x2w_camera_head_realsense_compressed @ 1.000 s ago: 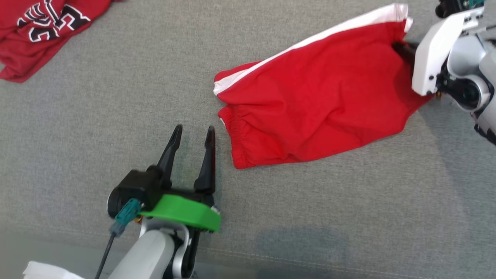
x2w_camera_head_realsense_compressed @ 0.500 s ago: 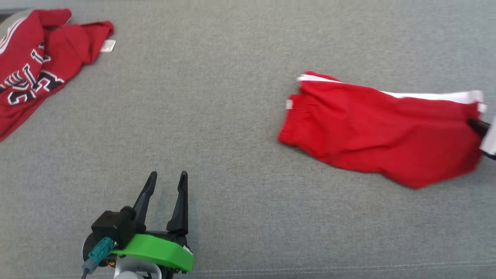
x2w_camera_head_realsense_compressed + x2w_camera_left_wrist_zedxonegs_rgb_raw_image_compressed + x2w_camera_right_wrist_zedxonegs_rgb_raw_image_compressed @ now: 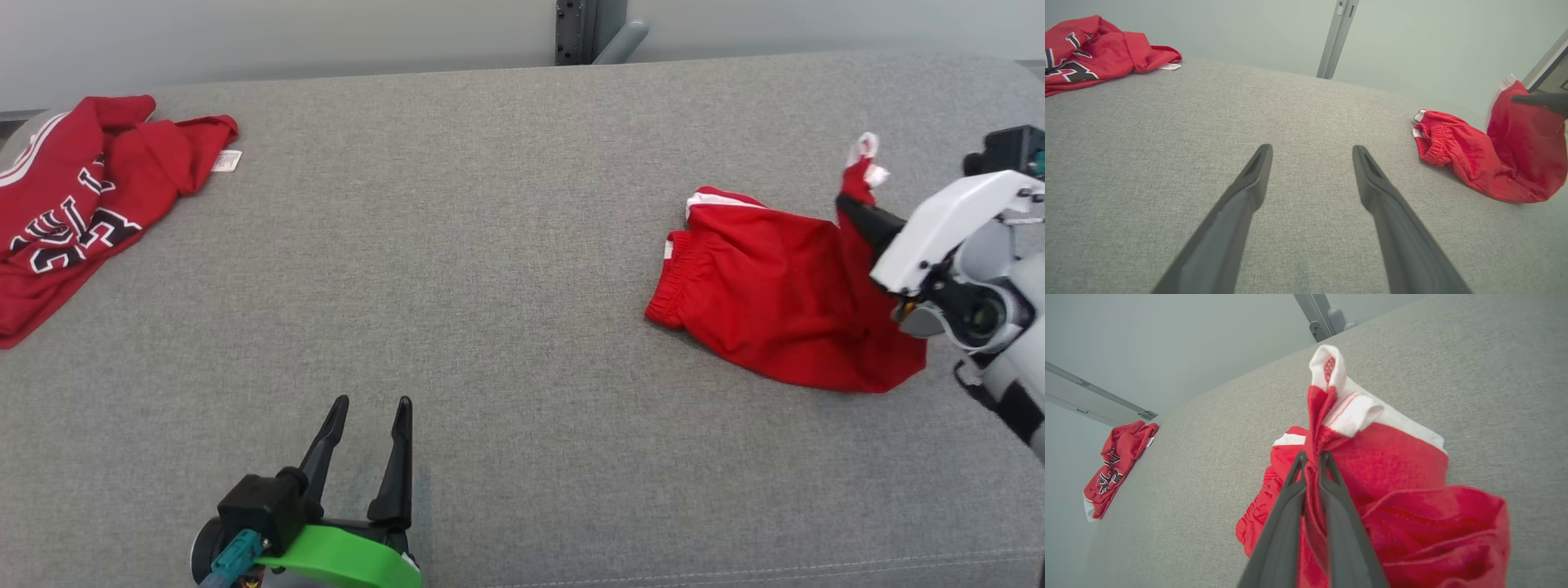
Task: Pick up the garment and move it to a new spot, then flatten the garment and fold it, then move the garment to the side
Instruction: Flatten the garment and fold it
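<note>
— Grey cushion (image 3: pixel 490 245), right edge: how lay the garment (image 3: pixel 775 318)?
— Soft, light, limp. Right gripper (image 3: pixel 1310 457) pinched its white-trimmed hem corner (image 3: pixel 861 159), apparently lifted clear. Left gripper (image 3: pixel 371 404) stood spread, empty, near front edge. Elastic waistband (image 3: pixel 673 286) would suit a second hold.

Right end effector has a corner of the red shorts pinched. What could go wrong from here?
1. The right end effector is shut on a thin bunched corner of the shorts; the fabric may slip out when pulled.
2. The rest of the shorts lies on the grey surface, so dragging from one corner may crumple it rather than flatten it.
3. The left end effector is open and well away, so nothing steadies the waistband end.
</note>
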### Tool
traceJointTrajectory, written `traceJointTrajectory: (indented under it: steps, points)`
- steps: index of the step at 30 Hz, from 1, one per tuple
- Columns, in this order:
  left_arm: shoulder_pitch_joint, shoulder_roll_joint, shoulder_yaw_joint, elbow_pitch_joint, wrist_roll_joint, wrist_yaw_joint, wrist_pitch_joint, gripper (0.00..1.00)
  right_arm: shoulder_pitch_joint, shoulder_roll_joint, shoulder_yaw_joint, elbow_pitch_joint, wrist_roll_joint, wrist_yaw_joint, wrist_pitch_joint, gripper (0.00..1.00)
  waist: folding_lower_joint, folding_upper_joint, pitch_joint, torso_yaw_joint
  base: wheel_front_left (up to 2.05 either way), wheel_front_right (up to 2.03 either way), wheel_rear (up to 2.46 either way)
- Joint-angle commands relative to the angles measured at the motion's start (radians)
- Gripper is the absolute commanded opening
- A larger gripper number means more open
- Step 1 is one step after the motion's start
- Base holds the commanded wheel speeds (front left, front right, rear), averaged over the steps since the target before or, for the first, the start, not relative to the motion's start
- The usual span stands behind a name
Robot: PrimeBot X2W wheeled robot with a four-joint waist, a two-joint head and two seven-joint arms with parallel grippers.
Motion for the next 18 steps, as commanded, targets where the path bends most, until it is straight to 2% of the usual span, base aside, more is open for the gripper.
traceJointTrajectory:
  steps: [1,6,9,13,15,16,17,18]
  points:
    - [-0.010,-0.002,-0.004,0.006,0.010,-0.007,-0.005,1.00,-0.008,0.042,0.003,0.014,-0.012,0.000,-0.019,0.00,0.0000,0.0000,0.003,0.017,0.00,0.00,0.00]
    - [-0.028,-0.024,-0.012,0.037,0.008,-0.022,-0.007,1.00,-0.052,0.218,-0.006,0.161,-0.056,0.000,-0.106,0.00,0.0000,0.0000,0.015,0.059,0.00,0.00,0.00]
    - [-0.038,-0.042,-0.013,0.054,0.005,-0.030,-0.007,1.00,-0.083,0.299,-0.020,0.267,-0.068,0.000,-0.148,0.00,0.0000,0.0000,0.019,0.090,0.00,0.00,0.00]
    - [-0.033,-0.051,-0.004,0.073,0.003,-0.030,-0.008,1.00,-0.114,0.371,-0.019,0.371,-0.084,0.000,-0.158,0.00,0.0000,0.0000,0.015,0.113,0.00,0.00,0.00]
    - [-0.030,-0.054,-0.002,0.076,0.002,-0.030,-0.008,1.00,-0.120,0.381,-0.020,0.391,-0.089,0.000,-0.166,0.00,0.0000,0.0000,0.015,0.115,0.00,0.00,0.00]
    - [-0.026,-0.055,0.001,0.079,0.001,-0.031,-0.008,1.00,-0.125,0.388,-0.017,0.398,-0.095,0.000,-0.175,0.31,0.0000,0.0000,0.015,0.116,0.00,0.00,0.00]
    - [-0.023,-0.057,0.005,0.080,0.000,-0.031,-0.008,1.00,-0.125,0.393,-0.015,0.395,-0.099,0.000,-0.185,0.52,0.0000,0.0000,0.014,0.115,0.00,0.00,0.00]
    - [-0.019,-0.056,0.009,0.081,-0.002,-0.033,-0.007,1.00,-0.123,0.394,-0.011,0.390,-0.106,0.000,-0.198,1.00,0.0000,0.0000,0.012,0.113,0.00,0.00,0.00]
